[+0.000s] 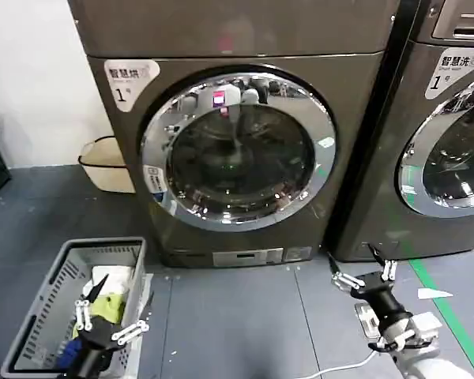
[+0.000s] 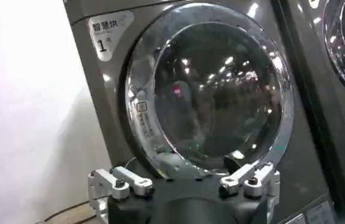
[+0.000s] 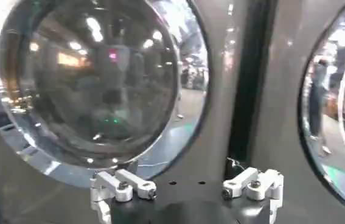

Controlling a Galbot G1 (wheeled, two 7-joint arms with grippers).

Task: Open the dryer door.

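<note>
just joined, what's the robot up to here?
It faces a dryer whose round door is shut; nothing touches it yet. Both hands are low and well short of the machine: the left hand is open over a laundry basket on the floor, the right hand is open, down near the dryer's lower right corner. A second machine stands to the right. The opening hasn't started.

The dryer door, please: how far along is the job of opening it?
Nothing looks done: the dryer door sits shut, flush in its front. In hand: the right gripper is open, low before the machine; the left gripper is open over the laundry basket. Reaching and pulling remain.
</note>
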